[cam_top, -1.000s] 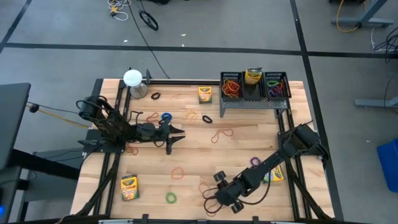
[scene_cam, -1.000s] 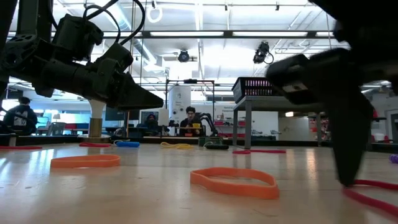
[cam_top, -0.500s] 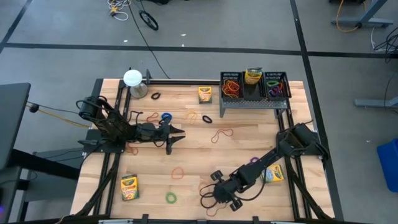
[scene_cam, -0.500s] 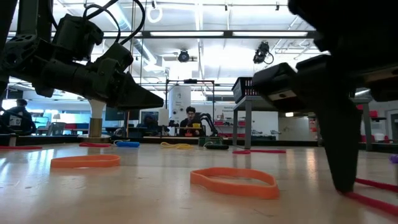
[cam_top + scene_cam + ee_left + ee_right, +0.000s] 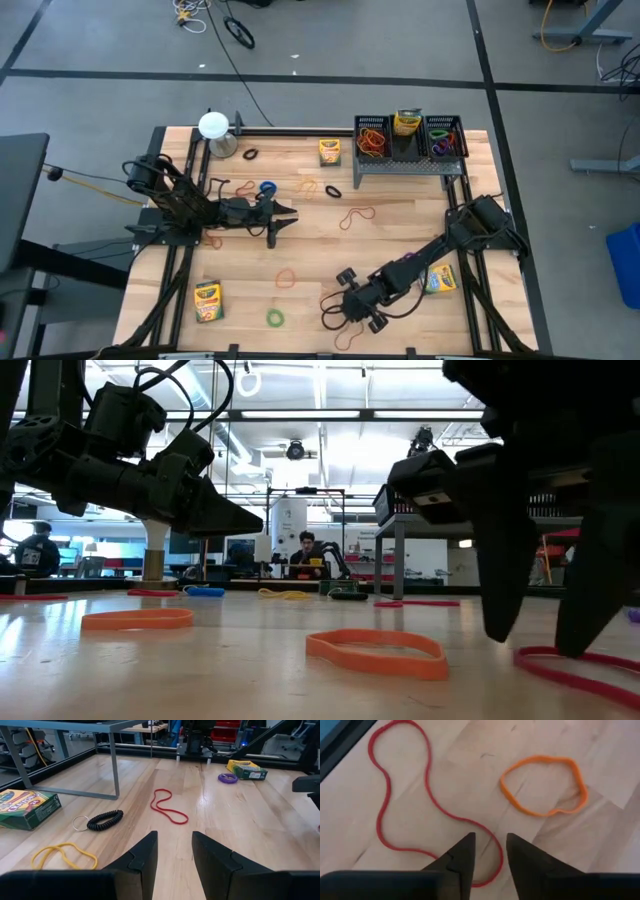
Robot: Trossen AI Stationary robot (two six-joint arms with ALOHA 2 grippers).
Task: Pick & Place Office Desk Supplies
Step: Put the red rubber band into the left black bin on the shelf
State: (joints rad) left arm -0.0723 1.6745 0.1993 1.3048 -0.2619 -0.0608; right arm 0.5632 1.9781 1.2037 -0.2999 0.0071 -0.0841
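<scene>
Right gripper, fingers narrowly apart and holding nothing, is poised directly over the red rubber band at the table's near edge, straddling one strand. Its long loop is stretching away leftward; an orange band is lying beside it. Left gripper, likewise apart, is waiting well away.

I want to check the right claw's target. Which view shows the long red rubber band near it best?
The right wrist view: the red rubber band lies whole on the wood, one end between the right claw's open fingers. The low view shows only an edge-on strip; the high view a faint loop; the left wrist view misses it.
</scene>
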